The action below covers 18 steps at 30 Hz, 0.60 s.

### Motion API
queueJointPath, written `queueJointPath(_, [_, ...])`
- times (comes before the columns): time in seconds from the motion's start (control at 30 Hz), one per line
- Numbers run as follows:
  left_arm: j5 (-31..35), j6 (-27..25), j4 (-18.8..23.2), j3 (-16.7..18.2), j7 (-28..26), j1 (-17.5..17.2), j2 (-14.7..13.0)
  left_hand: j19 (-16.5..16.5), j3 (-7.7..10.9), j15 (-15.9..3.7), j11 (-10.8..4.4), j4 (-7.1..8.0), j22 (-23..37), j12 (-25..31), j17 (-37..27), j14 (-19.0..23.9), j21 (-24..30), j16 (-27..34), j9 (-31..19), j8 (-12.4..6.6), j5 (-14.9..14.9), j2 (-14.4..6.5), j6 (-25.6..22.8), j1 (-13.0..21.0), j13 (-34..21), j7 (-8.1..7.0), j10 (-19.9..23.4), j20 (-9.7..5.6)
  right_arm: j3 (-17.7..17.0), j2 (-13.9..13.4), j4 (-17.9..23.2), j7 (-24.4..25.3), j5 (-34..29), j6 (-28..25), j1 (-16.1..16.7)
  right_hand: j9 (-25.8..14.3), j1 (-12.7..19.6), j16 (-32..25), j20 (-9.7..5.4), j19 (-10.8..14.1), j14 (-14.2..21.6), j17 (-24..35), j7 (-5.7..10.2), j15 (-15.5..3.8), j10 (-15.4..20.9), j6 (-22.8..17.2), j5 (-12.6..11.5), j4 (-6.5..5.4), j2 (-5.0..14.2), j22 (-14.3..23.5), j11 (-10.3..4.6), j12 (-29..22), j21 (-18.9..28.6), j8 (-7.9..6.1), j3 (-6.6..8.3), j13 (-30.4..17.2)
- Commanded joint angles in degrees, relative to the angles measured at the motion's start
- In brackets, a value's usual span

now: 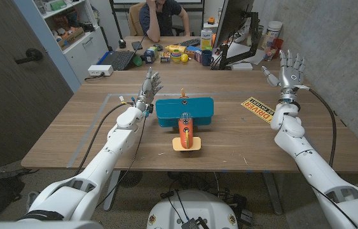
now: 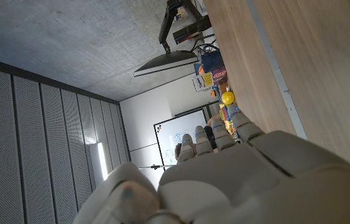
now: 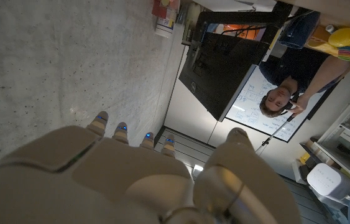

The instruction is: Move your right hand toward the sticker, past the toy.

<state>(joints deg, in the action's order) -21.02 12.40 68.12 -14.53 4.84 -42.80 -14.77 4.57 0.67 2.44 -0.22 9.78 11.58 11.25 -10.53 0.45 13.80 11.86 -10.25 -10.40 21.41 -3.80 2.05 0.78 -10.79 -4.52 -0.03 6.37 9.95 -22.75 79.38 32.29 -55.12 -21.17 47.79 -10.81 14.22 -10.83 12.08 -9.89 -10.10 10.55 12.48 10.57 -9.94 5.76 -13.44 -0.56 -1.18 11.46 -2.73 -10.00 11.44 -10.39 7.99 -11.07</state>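
Note:
A teal toy block [image 1: 184,111] sits mid-table with an orange piece [image 1: 186,130] and a pale orange base in front of it. A yellow-and-black sticker [image 1: 257,108] lies flat on the wood to the toy's right. My right hand [image 1: 289,70] is raised above the table's right side, fingers spread upward and holding nothing, beyond and right of the sticker. My left hand [image 1: 150,84] is lifted just left of the toy, fingers apart and empty. The palms of my hands show in the left wrist view [image 2: 237,168] and the right wrist view [image 3: 131,174].
A person [image 1: 161,16] sits behind the table. A monitor [image 1: 233,25], laptop [image 1: 118,59], cups and small colourful objects [image 1: 180,55] crowd the far edge. Pale tape lines [image 1: 96,127] mark the wood at left. A concrete wall stands close on the right.

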Motion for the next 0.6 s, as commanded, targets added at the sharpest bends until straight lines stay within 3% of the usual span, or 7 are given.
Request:
queueJointPath(0.03, [0.15, -0.61, 1.68, -0.17, -0.84, -0.97, -0.35, 0.31, -0.21, -0.06, 0.08, 0.04, 0.12, 0.34, -0.24, 0.05, -0.18, 0.15, -0.29, -0.31, 0.33, -3.78, -0.04, 0.28, -0.18, -0.46, 0.11, 0.19, 0.50, 0.65, 1.45, -6.24, 1.72, -8.45, 0.50, -0.20, 0.70, -1.01, 0.38, -14.81, -9.12, 0.20, 0.04, 1.34, -5.99, -0.04, 0.38, 0.07, 0.85, 0.32, 1.43, -1.06, 1.10, -0.65, -0.28, -0.15])
queueJointPath(0.2, [-0.01, -0.75, 2.25, -0.14, -0.94, -1.45, -0.48, 0.33, -0.26, 0.01, 0.03, 0.03, 0.11, 0.34, -0.24, 0.08, -0.20, 0.15, -0.28, -0.31, 0.35, -3.79, -0.04, 0.31, -0.18, -0.50, 0.12, 0.22, 0.76, 0.60, 1.49, -6.22, 2.62, -8.48, 0.82, -0.04, 1.79, -1.95, 0.40, -11.95, -5.99, -0.01, 0.00, 1.45, -3.51, -2.28, -0.16, 0.74, 0.75, 0.24, 2.35, -1.71, 1.99, -1.40, -0.67, 0.18])
queueJointPath(0.5, [-0.17, -0.79, 2.90, 0.09, -1.26, -2.07, -0.73, 0.35, -0.31, -0.03, 0.10, 0.02, 0.11, 0.35, -0.24, 0.08, -0.23, 0.14, -0.28, -0.31, 0.38, -3.82, -0.01, 0.33, -0.18, -0.51, 0.14, 0.19, 2.02, 0.71, 2.42, -8.73, 3.56, -9.00, 1.37, 0.18, 3.32, -2.46, 0.43, -8.39, -2.41, -0.25, 0.04, 1.48, -0.30, -3.96, -1.10, 1.64, 0.75, 0.09, 1.26, -1.90, 2.77, -1.38, -1.05, 0.56])
queueJointPath(0.6, [-0.23, -0.78, 2.96, 0.17, -1.27, -2.12, -0.82, 0.34, -0.33, 0.03, 0.12, 0.02, 0.11, 0.34, -0.24, 0.07, -0.25, 0.13, -0.28, -0.29, 0.39, -3.83, 0.03, 0.34, -0.18, -0.46, 0.13, 0.22, 2.03, 1.04, 2.07, -7.74, 4.30, -7.97, 1.62, 0.25, 4.28, -2.77, 0.42, -6.33, -0.11, -0.37, -0.05, 0.28, 1.94, -5.63, -1.65, 2.17, 0.81, 0.01, 0.41, -2.07, 3.12, -1.57, -1.22, 0.64])
